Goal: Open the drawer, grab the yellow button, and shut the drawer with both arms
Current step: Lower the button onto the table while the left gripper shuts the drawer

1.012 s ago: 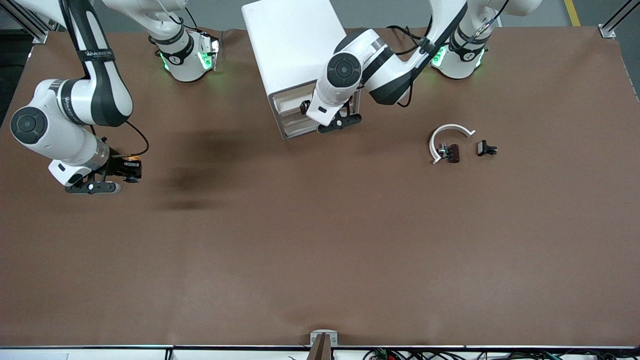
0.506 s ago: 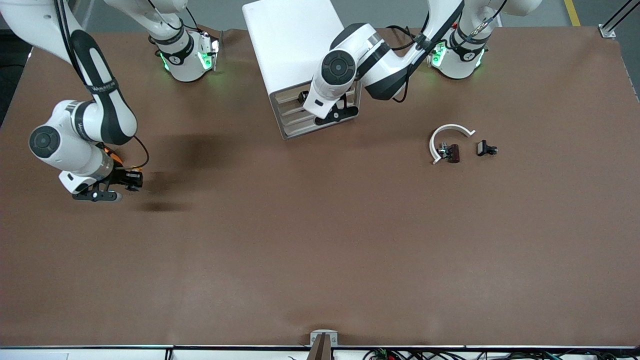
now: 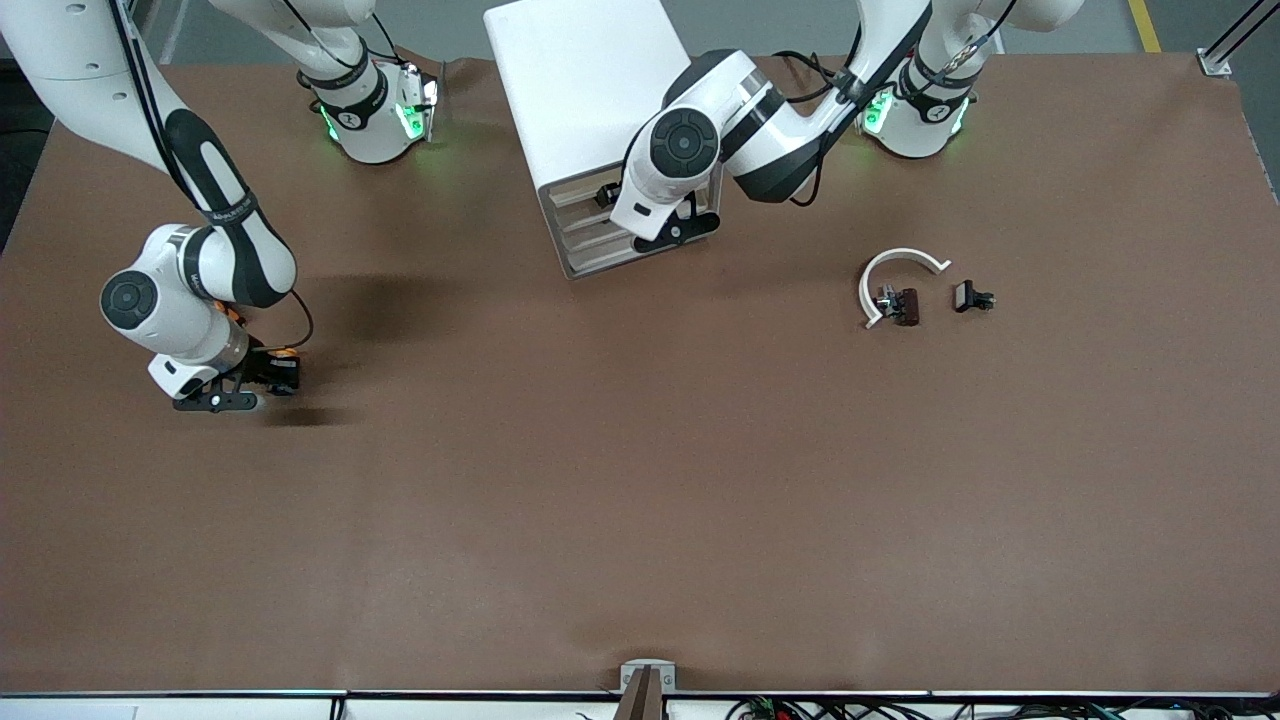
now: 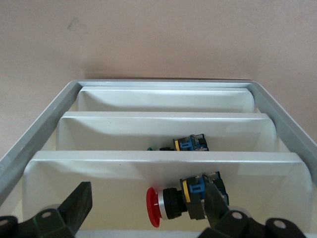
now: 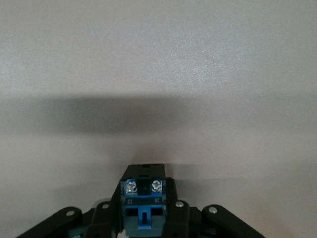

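Button (image 5: 143,208) is sitting clamped in my right gripper (image 3: 262,378) over bare table for setting down, while I'm spreading the left gripper (image 4: 148,218) wide at the cabinet's (image 3: 580,90) drawer (image 4: 163,171) for shutting it.

bare table (image 3: 640,480) around right claw (image 3: 283,372), cabinet (image 3: 590,120) blocking left claw (image 3: 618,193)

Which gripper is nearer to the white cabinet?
Left. The left gripper is right at the white cabinet, at its drawer fronts; the right gripper is over the table toward the right arm's end.
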Robot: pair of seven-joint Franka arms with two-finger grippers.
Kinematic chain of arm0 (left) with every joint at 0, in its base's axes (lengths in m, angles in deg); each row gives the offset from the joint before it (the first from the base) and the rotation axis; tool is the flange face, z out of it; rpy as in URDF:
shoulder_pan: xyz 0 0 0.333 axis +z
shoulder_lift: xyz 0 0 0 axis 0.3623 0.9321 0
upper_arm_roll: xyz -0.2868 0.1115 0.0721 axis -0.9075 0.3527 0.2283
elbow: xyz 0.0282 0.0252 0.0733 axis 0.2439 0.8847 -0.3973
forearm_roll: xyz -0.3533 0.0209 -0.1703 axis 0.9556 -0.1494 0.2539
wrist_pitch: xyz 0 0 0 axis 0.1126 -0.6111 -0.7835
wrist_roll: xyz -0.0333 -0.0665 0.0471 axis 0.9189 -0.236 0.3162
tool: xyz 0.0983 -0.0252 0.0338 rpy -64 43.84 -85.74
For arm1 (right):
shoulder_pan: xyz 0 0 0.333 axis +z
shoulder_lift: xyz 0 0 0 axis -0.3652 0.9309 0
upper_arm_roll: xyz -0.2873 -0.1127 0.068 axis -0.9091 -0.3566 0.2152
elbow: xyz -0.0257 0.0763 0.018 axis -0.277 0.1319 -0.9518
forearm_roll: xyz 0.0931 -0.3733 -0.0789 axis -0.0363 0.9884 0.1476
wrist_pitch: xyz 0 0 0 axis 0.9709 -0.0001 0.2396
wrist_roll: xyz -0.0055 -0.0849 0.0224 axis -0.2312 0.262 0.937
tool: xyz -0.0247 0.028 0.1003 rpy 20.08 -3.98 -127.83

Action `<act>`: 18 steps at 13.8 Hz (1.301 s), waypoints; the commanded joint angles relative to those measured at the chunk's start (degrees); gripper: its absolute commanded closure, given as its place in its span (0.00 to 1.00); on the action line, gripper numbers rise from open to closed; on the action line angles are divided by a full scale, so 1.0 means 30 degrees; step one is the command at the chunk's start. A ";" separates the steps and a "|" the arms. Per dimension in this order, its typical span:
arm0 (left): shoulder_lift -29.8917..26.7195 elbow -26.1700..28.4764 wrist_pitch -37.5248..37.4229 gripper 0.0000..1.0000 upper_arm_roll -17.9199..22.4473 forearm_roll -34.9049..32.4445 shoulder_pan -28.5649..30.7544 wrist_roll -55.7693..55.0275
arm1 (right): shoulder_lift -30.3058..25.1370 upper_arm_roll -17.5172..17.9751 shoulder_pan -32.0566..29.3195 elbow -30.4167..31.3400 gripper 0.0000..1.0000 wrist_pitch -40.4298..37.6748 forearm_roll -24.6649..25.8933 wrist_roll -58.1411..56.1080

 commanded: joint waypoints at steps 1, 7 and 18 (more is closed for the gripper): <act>-0.0351 -0.0878 -0.0582 0.00 -0.0373 0.0583 0.0927 -0.1270 | 0.0207 0.0309 -0.0591 -0.0027 0.00 0.0329 0.0276 -0.0223; -0.0322 -0.3659 -0.2074 0.00 -0.0344 0.0291 0.2800 -0.3382 | -0.1371 0.0484 -0.0358 -0.0435 0.00 -0.1827 0.0247 0.0273; -0.0262 -0.6887 -0.2105 0.00 -0.0051 -0.8259 0.7429 -0.0137 | -0.8081 0.0485 0.1869 -0.1897 0.00 -1.1586 0.0217 0.2795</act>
